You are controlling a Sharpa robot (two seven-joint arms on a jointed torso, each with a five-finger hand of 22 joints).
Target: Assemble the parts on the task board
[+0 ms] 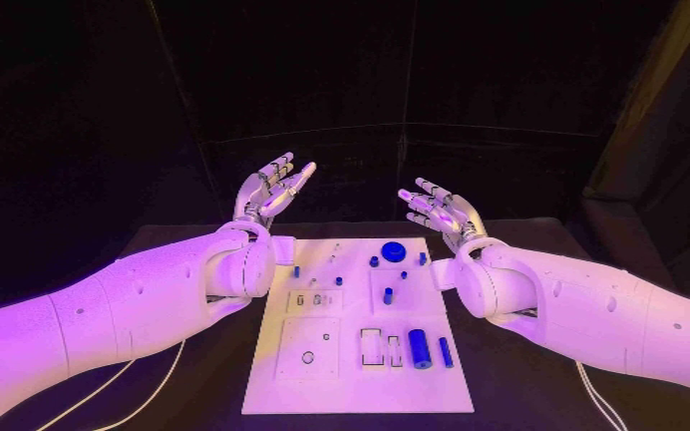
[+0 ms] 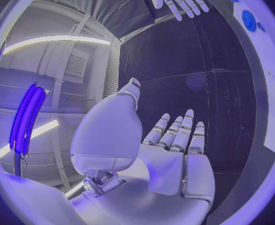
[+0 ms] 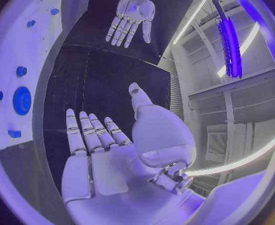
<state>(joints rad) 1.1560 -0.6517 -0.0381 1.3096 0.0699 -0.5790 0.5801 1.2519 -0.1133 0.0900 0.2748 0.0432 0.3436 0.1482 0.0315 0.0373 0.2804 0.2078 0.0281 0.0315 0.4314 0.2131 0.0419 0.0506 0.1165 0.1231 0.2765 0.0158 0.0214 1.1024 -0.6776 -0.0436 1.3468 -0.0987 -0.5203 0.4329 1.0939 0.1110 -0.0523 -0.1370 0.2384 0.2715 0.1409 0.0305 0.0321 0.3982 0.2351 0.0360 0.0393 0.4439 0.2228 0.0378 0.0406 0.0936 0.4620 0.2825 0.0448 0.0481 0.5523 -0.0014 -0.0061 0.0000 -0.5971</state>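
Note:
The white task board lies in the middle of the black table, between my two arms. Small blue parts sit on it: a round disc at its far end, a long cylinder and a thin rod near its front right, and several small pegs in the middle. My left hand is raised beyond the board's far left corner, fingers spread, holding nothing. My right hand is raised beyond the far right corner, also spread and empty. The left wrist view shows my left hand open and my right hand across from it.
The black table extends on both sides of the board. White cables trail along the table at the front left, and another cable runs at the front right. A dark curtain hangs behind the table.

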